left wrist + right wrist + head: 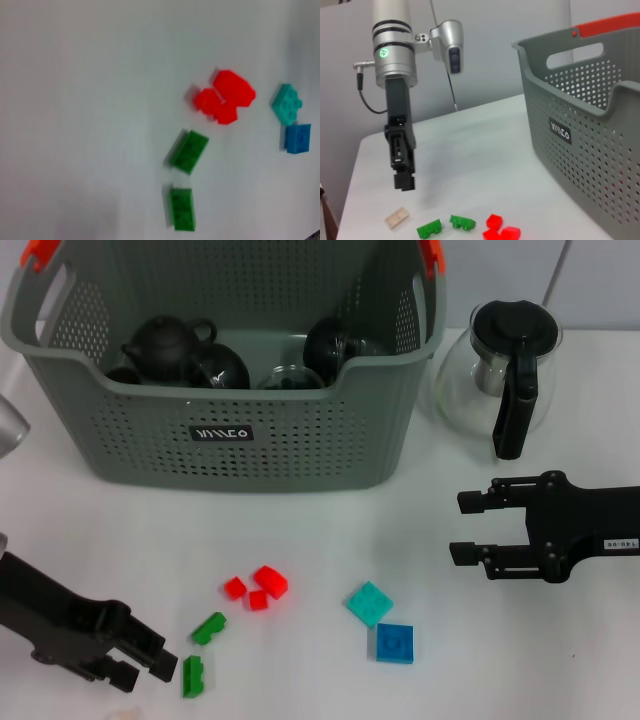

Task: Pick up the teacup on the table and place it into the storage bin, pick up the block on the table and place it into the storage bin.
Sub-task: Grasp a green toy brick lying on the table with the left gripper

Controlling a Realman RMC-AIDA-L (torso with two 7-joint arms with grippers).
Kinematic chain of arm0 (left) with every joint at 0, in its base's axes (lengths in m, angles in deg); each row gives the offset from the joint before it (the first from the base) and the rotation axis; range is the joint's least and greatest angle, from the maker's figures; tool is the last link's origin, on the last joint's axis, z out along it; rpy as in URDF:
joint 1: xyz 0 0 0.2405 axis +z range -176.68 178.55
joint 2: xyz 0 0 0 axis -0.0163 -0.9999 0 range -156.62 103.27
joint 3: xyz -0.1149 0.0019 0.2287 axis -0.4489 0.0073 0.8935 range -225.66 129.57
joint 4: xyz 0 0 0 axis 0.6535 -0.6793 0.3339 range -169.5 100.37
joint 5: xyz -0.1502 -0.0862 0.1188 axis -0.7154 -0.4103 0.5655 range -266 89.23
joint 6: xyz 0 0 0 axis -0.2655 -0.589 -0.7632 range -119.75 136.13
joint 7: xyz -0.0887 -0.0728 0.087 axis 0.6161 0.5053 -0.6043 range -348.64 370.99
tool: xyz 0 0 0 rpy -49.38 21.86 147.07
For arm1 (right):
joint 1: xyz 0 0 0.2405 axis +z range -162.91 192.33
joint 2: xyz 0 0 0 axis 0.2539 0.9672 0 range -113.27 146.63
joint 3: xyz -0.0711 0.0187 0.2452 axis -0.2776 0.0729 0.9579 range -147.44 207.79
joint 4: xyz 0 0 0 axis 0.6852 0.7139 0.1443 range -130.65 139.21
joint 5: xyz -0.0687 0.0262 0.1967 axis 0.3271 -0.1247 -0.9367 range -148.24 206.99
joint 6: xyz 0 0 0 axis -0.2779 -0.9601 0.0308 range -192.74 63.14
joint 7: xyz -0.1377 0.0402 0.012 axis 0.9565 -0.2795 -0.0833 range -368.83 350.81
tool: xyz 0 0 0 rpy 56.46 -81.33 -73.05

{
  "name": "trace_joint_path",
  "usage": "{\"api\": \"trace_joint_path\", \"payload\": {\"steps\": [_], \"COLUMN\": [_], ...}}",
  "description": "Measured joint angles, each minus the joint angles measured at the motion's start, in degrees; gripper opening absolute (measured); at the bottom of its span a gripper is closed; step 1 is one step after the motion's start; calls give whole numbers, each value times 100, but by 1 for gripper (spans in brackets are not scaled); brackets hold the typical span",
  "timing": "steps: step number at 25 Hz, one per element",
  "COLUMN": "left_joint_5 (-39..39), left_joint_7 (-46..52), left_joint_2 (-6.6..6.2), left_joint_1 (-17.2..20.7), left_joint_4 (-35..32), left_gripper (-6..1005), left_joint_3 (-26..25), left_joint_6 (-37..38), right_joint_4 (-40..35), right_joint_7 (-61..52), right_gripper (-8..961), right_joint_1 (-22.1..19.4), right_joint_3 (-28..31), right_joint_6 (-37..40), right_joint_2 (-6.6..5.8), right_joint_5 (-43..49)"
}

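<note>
- The big grey perforated plastic storage bin with orange-tipped handles sits at the back of the smooth white surface. Inside it are dark glossy round teapots and teacups.
- Just to the right of the bin stands a clear glass pot with a black lid and handle, apart from it.
- The blocks are all still out on the surface in front of the bin: a little cluster of red studded plastic blocks, two green rectangular blocks, a teal square block touching a blue square block, plus a pale beige block.
- The left black end effector hovers low right beside the green ones, fingers apart, holding nothing.
- The right black end effector hangs over the surface below the glass pot, spread wide and empty.
</note>
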Motion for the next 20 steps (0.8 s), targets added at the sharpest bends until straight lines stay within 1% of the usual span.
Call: {"api": "trace_joint_path", "payload": {"steps": [3,7,11,15,20], "left_joint_5": [26,110,249,539,818], "left_joint_7": [124,244,274,285,324], "left_joint_2": [-79,-167,-186,-218,-194], "left_joint_1": [-29,-38,-58,-141,-255], "left_joint_4": [-165,-224,-267,-459,-583], "left_gripper": [531,532,533,530,527], "left_joint_3": [-31,-35,-7,0,-36], "left_joint_6": [13,29,38,18,-44], "right_joint_4": [-2,-4,5,5,3], "right_joint_7": [129,284,305,314,316], "right_gripper": [683,683,683,683,684], "right_joint_1": [5,8,8,8,-7], "right_joint_3": [-44,-49,-49,-48,-48], "right_joint_6": [-44,-103,-156,-169,-173], "right_joint_2": [-5,-7,-7,-2,7], "right_joint_5": [1,4,7,9,9]}}
